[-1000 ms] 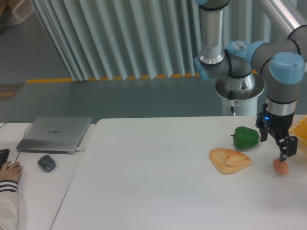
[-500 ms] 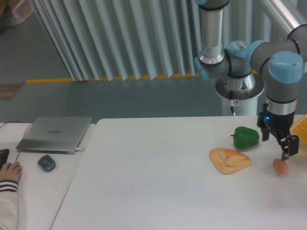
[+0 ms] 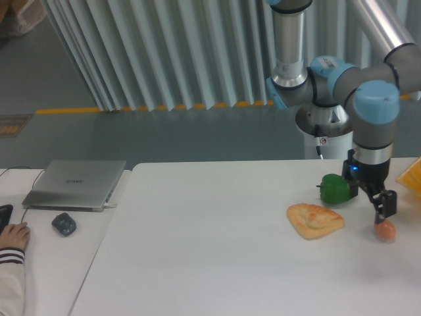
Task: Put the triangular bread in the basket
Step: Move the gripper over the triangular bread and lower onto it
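The triangular bread [image 3: 314, 219] lies flat on the white table [image 3: 217, 250], golden-tan with a toasted top. My gripper [image 3: 371, 200] hangs just to its right, well above the table, open with nothing between its fingers. One finger [image 3: 385, 205] stands high above a small orange-brown egg [image 3: 385, 230]; the other partly hides the green pepper [image 3: 334, 189]. At the right edge of the view only a corner of the yellow-orange basket [image 3: 412, 176] shows.
The green pepper lies just behind the bread, partly covered by the gripper. On a side table at the left are a closed laptop [image 3: 75, 184], a dark mouse [image 3: 64, 224] and a person's hand [image 3: 13, 234]. The arm's base [image 3: 327, 128] stands behind the table.
The arm has shifted left by a small amount, away from the basket corner and closer to the pepper and bread. Bread, pepper and egg have not moved.
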Controlling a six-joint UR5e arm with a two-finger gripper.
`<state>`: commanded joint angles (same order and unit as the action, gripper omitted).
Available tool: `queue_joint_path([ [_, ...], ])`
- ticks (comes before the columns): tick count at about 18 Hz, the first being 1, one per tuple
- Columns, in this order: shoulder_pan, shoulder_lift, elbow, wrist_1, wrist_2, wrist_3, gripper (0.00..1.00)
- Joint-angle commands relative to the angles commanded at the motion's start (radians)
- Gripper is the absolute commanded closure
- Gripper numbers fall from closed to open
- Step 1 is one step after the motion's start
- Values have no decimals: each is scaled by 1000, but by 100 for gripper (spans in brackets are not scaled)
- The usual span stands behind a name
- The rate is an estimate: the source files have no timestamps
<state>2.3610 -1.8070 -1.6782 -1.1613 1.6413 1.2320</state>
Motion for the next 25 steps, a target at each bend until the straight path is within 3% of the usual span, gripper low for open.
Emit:
queue_joint_path([
  [4,-84,-6,8,3,2,-127,0],
  [7,-158,-43,0,5,12,-207,0],
  [10,-206,-66,-2,-1,132,-207,0],
  [25,-233,-66,-21,-77,209,-171,0],
])
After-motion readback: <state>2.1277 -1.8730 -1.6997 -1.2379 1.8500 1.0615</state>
